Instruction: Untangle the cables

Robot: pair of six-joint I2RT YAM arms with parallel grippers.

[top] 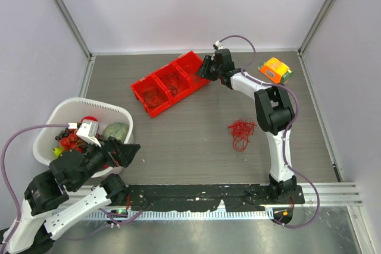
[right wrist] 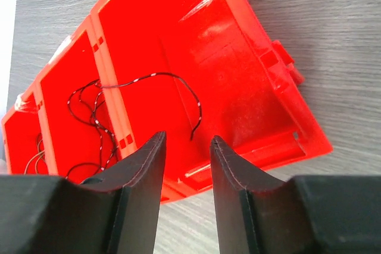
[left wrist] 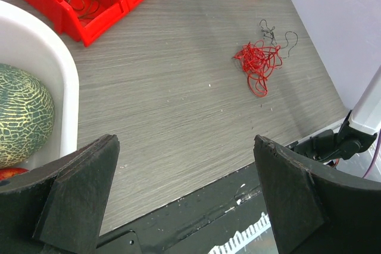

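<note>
My left fingers [top: 128, 149] sit at the near left corner, spread wide with nothing between them, just over the near rim of the white basket [top: 113, 110]. In the basket I can see a netted green melon [left wrist: 21, 117] and some small red fruit [top: 71, 141].

Farther out, on the open bench [top: 190, 141] beside the right arm's elbow, lies the red cable clump [left wrist: 257, 63], a loose knot of scribbly loops. A thin dark wire [left wrist: 277, 33] runs off its far side; the two seem to touch, though I cannot tell whether they are wound together.

Beyond that, the red bin [top: 169, 84] lies at a slant across the bench. My right fingers [top: 205, 68] hang over its far end compartment, parted by a narrow gap and gripping nothing. On the right wrist view a speckled dark wire [right wrist: 149, 77] is draped over the divider between the end and middle compartments. Its free end dangles close above the fingertips, and I cannot tell whether it touches them. The rest of it coils in the middle compartment.

An orange box [top: 275, 69] sits at the far right.
</note>
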